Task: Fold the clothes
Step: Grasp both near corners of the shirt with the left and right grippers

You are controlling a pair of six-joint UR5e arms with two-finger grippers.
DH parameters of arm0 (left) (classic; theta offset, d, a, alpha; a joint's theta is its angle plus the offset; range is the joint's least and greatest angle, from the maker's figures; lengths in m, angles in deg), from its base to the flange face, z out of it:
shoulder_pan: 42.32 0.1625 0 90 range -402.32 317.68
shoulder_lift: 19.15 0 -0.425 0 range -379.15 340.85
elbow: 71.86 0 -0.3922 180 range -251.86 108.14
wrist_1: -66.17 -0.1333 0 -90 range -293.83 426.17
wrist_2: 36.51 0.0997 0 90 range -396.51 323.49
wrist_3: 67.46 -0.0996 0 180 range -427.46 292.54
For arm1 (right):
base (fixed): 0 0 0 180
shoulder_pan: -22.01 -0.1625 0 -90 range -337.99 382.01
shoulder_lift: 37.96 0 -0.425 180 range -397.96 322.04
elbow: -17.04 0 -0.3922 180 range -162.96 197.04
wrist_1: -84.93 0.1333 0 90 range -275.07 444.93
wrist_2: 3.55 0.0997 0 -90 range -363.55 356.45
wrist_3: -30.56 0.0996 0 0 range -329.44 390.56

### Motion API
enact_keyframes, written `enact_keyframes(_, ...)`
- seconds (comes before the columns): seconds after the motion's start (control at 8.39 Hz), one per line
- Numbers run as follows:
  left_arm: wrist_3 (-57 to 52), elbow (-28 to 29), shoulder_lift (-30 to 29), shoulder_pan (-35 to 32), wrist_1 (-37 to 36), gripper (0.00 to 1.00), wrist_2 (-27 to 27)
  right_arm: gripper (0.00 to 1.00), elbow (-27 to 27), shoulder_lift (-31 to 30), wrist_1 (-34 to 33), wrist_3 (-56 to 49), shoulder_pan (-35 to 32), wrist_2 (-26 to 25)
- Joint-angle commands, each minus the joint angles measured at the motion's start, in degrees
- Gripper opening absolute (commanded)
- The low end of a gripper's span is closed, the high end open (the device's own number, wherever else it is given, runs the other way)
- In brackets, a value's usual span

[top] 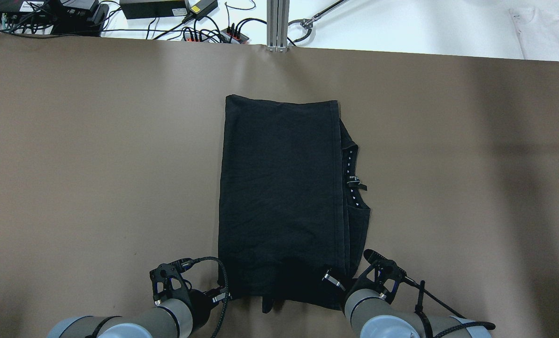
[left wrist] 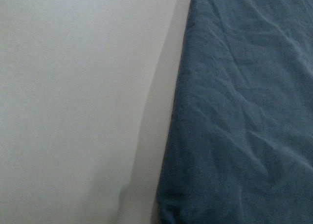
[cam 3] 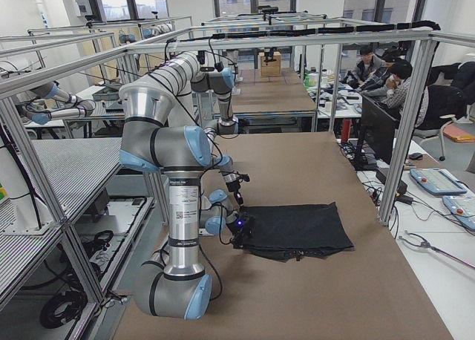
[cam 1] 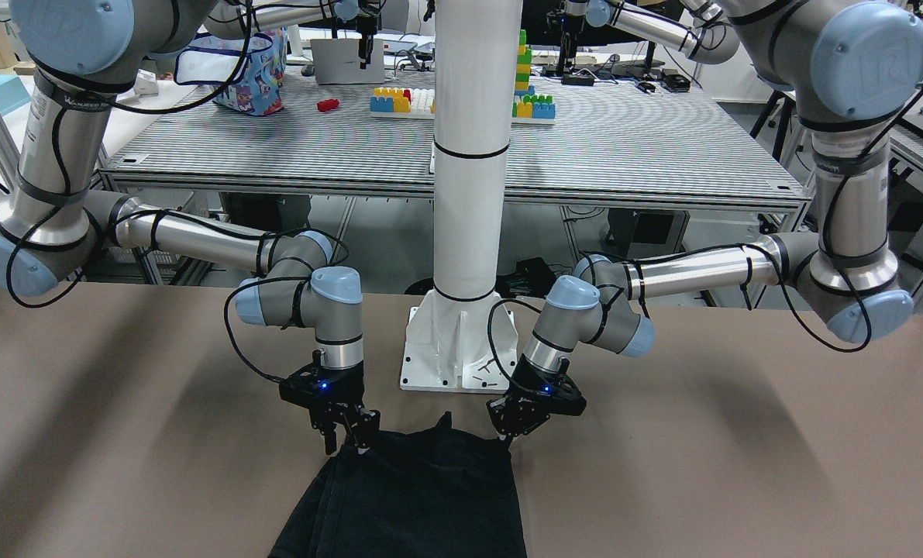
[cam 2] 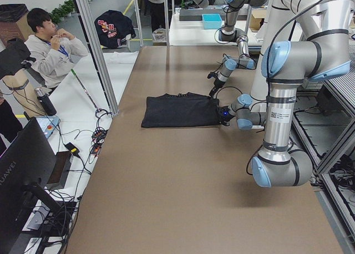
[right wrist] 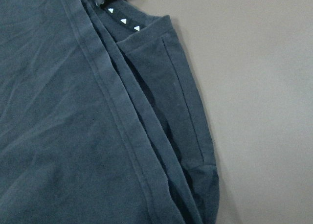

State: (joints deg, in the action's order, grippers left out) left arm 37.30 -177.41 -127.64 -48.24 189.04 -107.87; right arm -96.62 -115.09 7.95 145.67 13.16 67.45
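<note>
The clothes are one black folded piece lying flat mid-table, its layered hem and collar tape along the right side. My right gripper is open and low at the near right corner, fingers straddling the fabric edge. My left gripper is low at the near left corner, its fingertips touching the cloth. They look close together, but I cannot tell whether they grip. The left wrist view shows only the clothes' left edge on the table, no fingers.
The white pillar's base plate stands just behind the clothes' near edge, between both arms. Brown table stretches to either side. Cables and power bricks lie beyond the far edge. People sit past the table's ends.
</note>
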Motion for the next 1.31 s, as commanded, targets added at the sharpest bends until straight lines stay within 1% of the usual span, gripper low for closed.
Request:
enact_keyframes(0.0, -0.17, -0.01, 0.03, -0.06, 0.00, 0.00, 0.08, 0.64, 1.77, -0.30, 1.74, 1.43, 0.41, -0.87)
enact_keyframes(0.36, -0.34, 0.08, 0.03, 0.03, 0.00, 0.00, 0.08, 0.66, 1.77, -0.12, 1.74, 0.64, 0.41, -0.78)
enact_keyframes(0.48, -0.43, 0.08, 0.03, 0.03, 0.00, 0.00, 0.08, 0.58, 1.77, -0.12, 1.74, 0.73, 0.41, -0.78)
enact_keyframes(0.6, -0.43, 0.08, 0.03, 0.03, 0.00, 0.00, 0.08, 0.32, 1.77, -0.12, 1.74, 1.08, 0.41, -0.78)
enact_keyframes(0.71, -0.43, 0.08, 0.03, 0.03, -0.09, 0.00, 0.08, 0.04, 1.68, -0.12, 1.74, 1.26, 0.50, -0.87)
enact_keyframes(0.83, -0.43, 0.08, 0.03, 0.03, -0.09, 0.00, 0.08, 0.00, 1.59, 0.14, 1.83, 1.52, 0.41, -0.96)
enact_keyframes(1.07, -0.52, -0.18, -0.06, 0.03, -0.09, 0.00, 0.08, 0.00, 0.81, 0.14, 1.83, 1.61, 0.24, -1.31)
enact_keyframes(1.19, -0.78, -1.66, -0.06, -0.15, -0.18, 0.00, -0.09, 0.00, -0.42, 0.14, 1.74, 1.52, 0.23, -1.31)
